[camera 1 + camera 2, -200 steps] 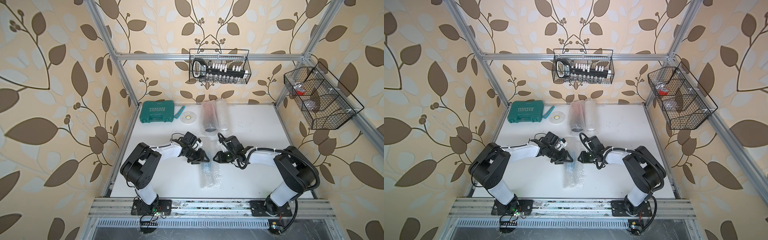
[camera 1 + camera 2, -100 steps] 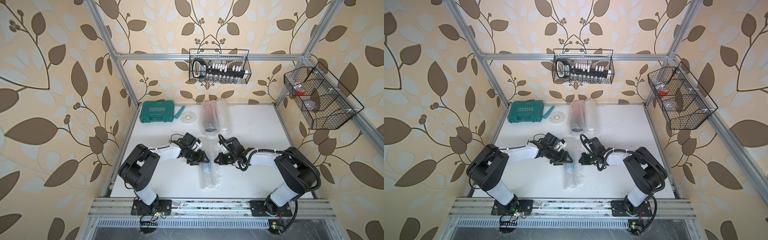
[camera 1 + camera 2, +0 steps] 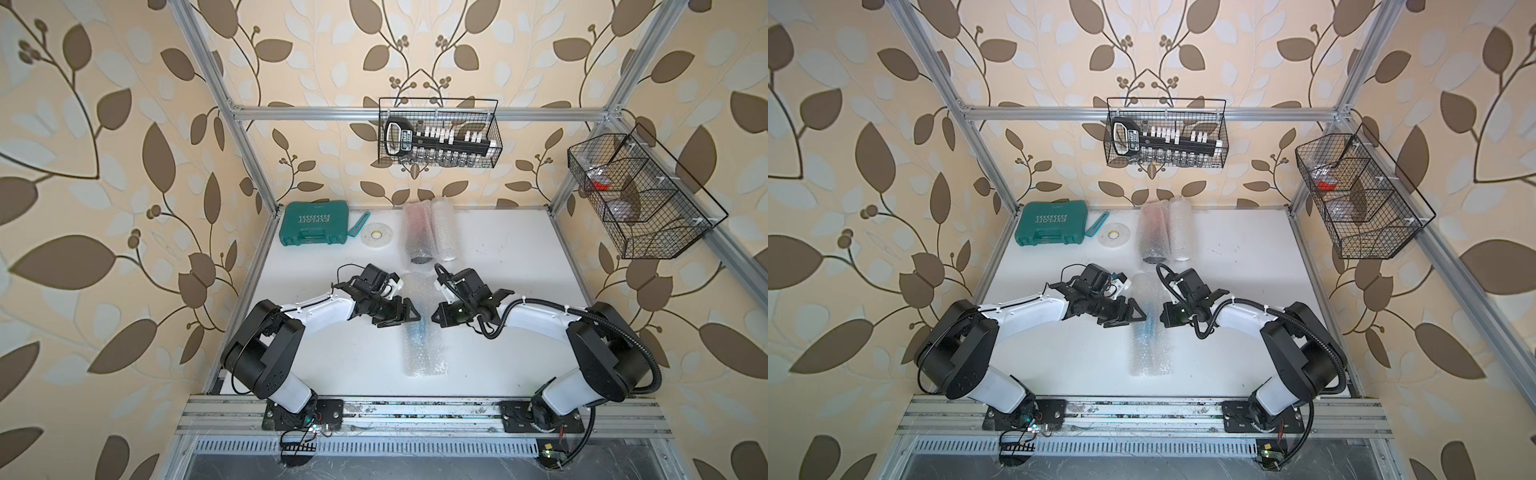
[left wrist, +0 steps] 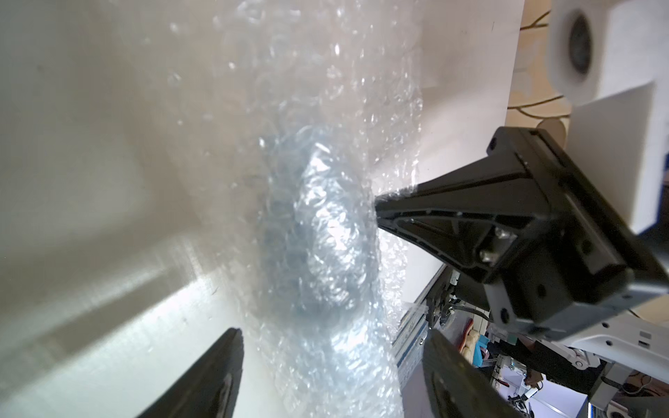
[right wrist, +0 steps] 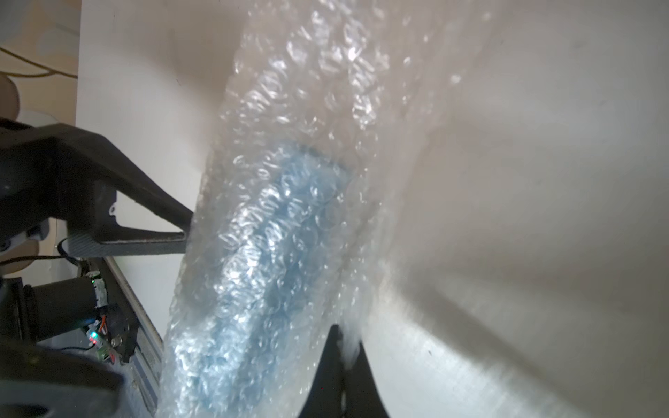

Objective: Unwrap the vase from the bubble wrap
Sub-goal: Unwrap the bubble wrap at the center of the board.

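My right gripper [image 5: 345, 336] pinches a thin bubble wrap [image 5: 307, 90] fold; left gripper [image 4: 333, 331] parted, empty. Pulling may slip off or drag the vase [image 5: 275, 253].

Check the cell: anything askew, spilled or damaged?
Nothing stands out. The bubble wrap bundle lies flat on the table, with the blue vase inside looking intact. Right gripper pinches the wrap's edge; left gripper is open at the other side. No spill.
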You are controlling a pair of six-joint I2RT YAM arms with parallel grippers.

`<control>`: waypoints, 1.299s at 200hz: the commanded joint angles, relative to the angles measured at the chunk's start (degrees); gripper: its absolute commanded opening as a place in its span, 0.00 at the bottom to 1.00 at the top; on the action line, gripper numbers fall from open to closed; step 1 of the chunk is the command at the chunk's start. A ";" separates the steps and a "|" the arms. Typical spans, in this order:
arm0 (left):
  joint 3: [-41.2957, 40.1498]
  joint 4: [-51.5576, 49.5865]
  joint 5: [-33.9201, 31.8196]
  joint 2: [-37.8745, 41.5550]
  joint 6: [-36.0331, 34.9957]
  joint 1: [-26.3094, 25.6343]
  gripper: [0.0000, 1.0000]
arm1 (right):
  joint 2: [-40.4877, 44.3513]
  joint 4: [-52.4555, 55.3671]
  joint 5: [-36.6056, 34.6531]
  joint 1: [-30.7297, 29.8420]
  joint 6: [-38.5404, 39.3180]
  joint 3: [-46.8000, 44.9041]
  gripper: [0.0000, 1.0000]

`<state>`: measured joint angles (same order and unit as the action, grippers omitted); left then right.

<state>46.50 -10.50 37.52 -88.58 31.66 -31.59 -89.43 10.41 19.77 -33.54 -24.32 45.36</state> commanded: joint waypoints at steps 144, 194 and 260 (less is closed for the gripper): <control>-1.75 -1.97 -3.05 1.81 0.22 -0.55 0.76 | 5.45 11.21 -8.85 -3.64 5.86 8.11 0.00; -1.74 -1.18 -1.95 1.96 -0.27 -0.57 0.75 | 8.20 13.43 -9.96 -3.64 6.70 9.39 0.00; -1.66 -1.11 0.51 1.19 0.41 -0.66 0.75 | 9.71 15.00 -11.95 -3.70 7.35 10.26 0.00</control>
<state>44.45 -11.40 37.36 -88.33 32.34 -31.59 -80.95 23.59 9.76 -37.01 -18.04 53.71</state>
